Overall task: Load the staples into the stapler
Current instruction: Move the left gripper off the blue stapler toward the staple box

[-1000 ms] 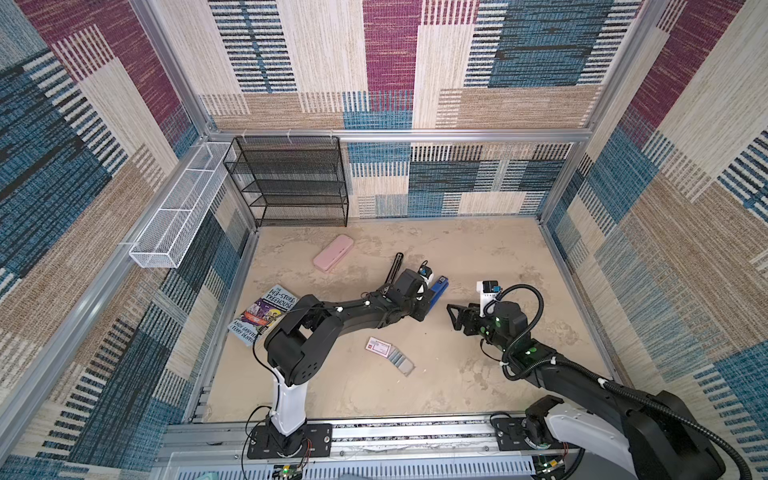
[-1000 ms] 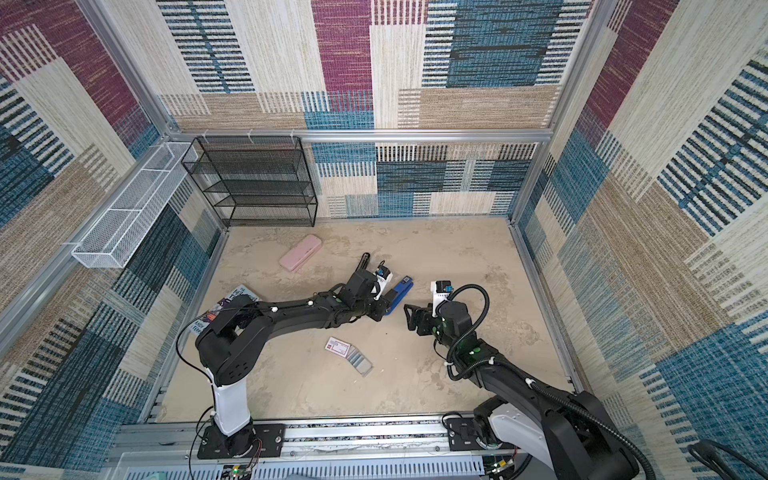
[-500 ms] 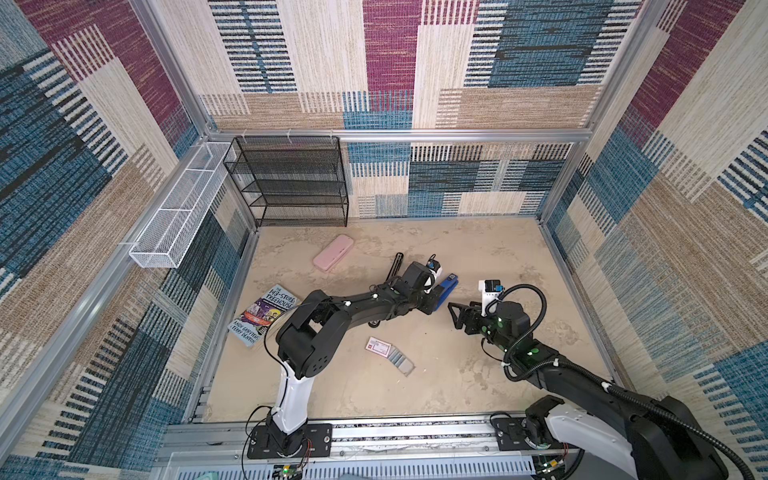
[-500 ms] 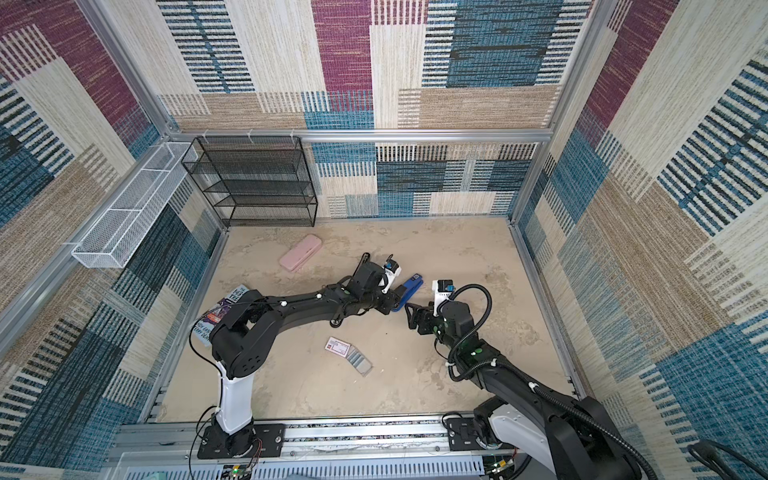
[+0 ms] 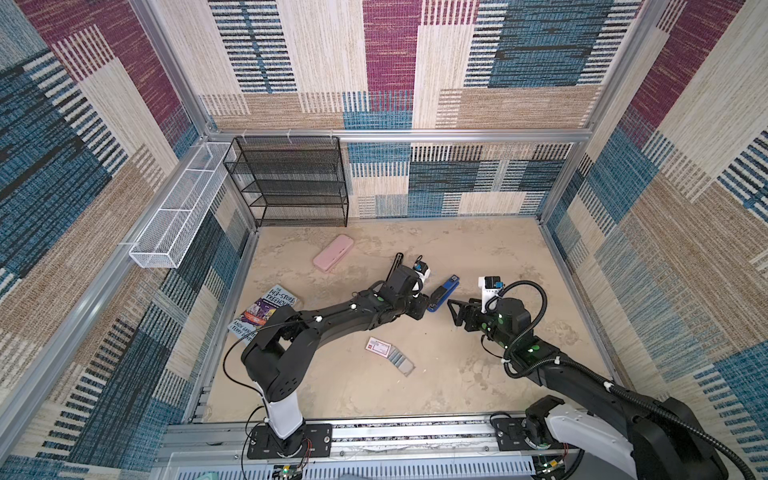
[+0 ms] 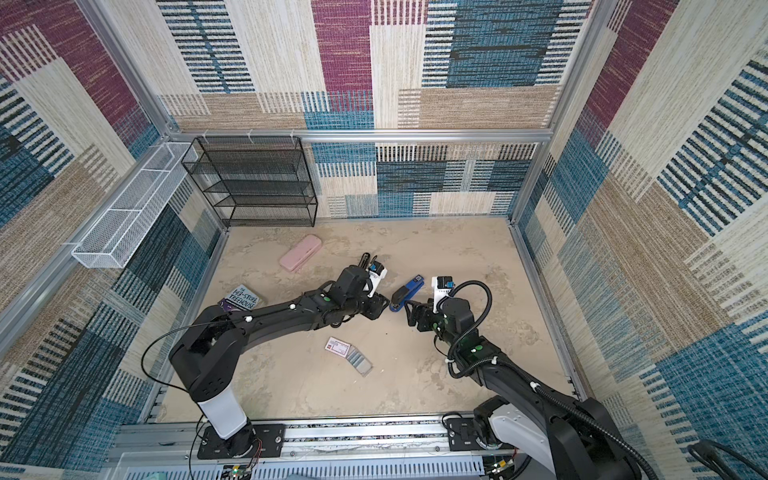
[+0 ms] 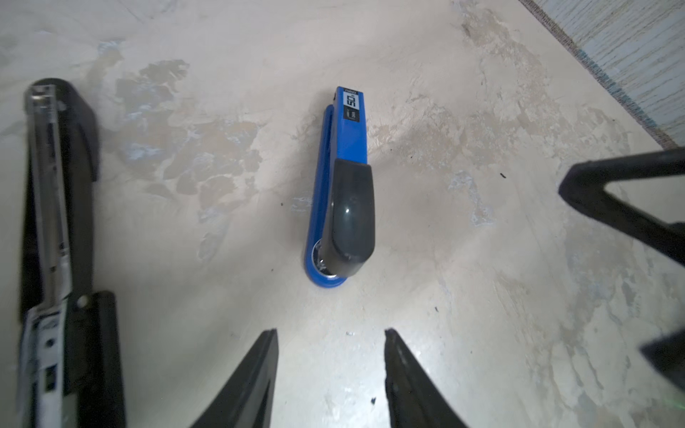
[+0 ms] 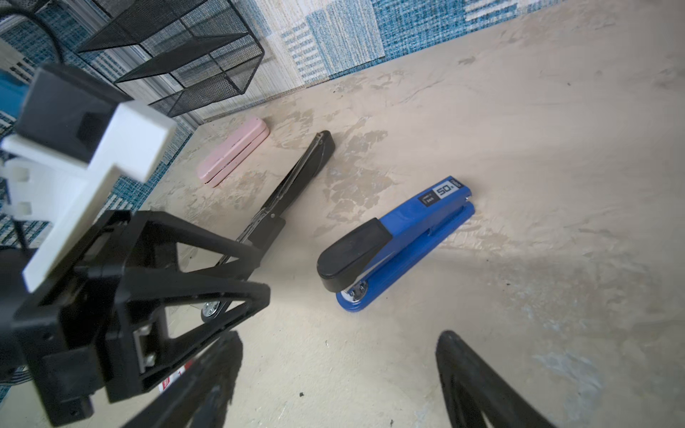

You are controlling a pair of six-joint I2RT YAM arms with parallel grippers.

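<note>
A closed blue stapler [image 5: 444, 292] [image 6: 407, 291] with a black top lies on the floor between the two grippers. It shows whole in the left wrist view [image 7: 344, 192] and the right wrist view [image 8: 396, 237]. A black stapler [image 8: 293, 181] [image 7: 55, 185] lies opened flat beside my left wrist, its metal rail up. The staples [image 5: 400, 359] [image 6: 359, 360] are grey strips fanned out of their white box [image 5: 378, 346], nearer the front. My left gripper [image 5: 419, 309] [image 7: 330, 333] is open and empty, just short of the blue stapler's head. My right gripper [image 5: 455, 309] [image 8: 339, 337] is wide open and empty, facing the same end.
A pink oblong case [image 5: 332, 258] lies towards the back. A book [image 5: 266, 311] rests at the left edge. A black mesh shelf [image 5: 291, 183] stands in the back left corner and a white wire basket [image 5: 183, 208] hangs on the left wall.
My left gripper, which was at the blue stapler's head, has opened wider and now stands a little off it. The right arm has barely moved.
</note>
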